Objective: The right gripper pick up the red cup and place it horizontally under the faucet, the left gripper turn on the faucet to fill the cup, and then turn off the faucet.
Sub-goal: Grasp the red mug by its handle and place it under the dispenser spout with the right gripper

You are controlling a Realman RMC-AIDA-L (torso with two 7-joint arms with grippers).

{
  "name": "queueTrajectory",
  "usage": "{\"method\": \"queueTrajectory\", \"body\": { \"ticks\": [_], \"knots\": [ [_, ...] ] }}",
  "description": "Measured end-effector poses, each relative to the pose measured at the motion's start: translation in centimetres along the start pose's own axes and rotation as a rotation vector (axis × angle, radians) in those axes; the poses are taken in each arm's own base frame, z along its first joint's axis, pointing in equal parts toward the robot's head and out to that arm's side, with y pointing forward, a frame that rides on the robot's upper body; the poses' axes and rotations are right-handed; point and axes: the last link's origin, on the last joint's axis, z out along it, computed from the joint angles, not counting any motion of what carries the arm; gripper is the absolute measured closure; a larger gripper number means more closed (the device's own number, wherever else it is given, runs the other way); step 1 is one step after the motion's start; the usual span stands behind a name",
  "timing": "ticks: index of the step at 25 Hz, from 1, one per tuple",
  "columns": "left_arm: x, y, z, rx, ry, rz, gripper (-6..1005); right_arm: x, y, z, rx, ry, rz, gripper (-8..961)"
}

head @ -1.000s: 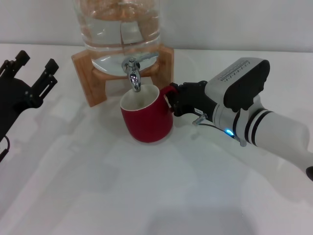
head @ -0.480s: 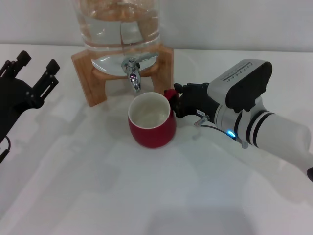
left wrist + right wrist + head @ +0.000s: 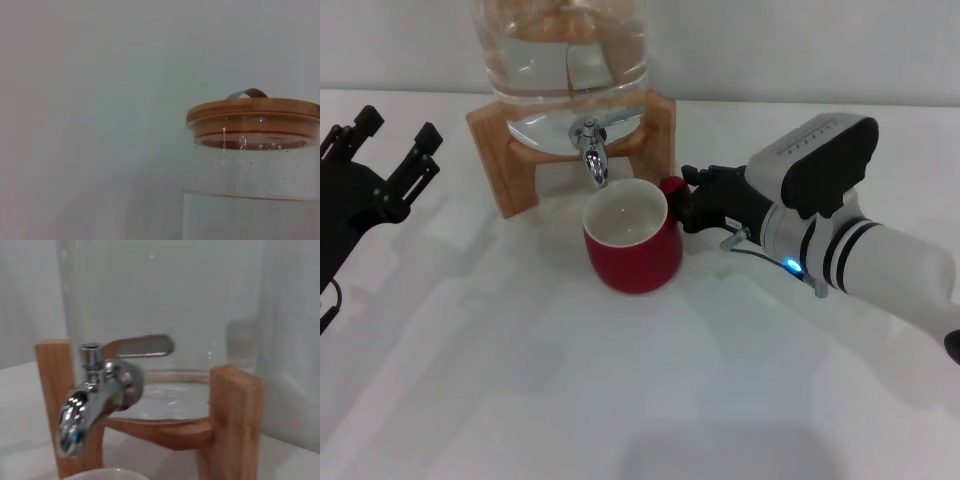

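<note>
The tabletop (image 3: 620,400) is white and carries all items. The glass dispenser (image 3: 565,60) stands at the rear on its wooden stand (image 3: 500,150), holding water; its wooden lid (image 3: 252,112) shows in the left wrist view.

The right end effector (image 3: 688,208) reaches in from the robot's right and is opening around the handle of the red cup (image 3: 632,250). The cup stands upright, mouth up, just in front of the stand. Its rim lies directly beneath the spout of the faucet (image 3: 590,150), close to it but apart. In the right wrist view the lever handle (image 3: 140,346) lies level, and no water is seen flowing.

The left end effector (image 3: 385,165) is parked well off to the robot's left, fingers spread and empty.

Assessment: placement is near complete. To do it well, centre the cup mouth under the spout, seat the base flat before release, and withdraw sideways without dragging the handle. The left end effector should approach the lever from above, clear of the glass.
</note>
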Motion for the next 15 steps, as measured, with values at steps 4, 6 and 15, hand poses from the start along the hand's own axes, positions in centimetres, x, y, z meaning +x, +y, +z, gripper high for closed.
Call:
{"method": "queueTrajectory", "body": {
  "ticks": [4,6,15],
  "knots": [
    [0.00,0.00,0.00,0.000,0.000,0.000,238,0.00,-0.36,0.01,0.018,0.005,0.025,662],
    [-0.01,0.01,0.00,-0.001,-0.001,0.000,238,0.00,-0.41,0.02,0.022,0.006,0.031,662],
    [0.00,0.03,0.05,-0.002,0.000,0.000,238,-0.05,-0.29,0.08,0.018,0.008,0.030,660]
  ]
}}
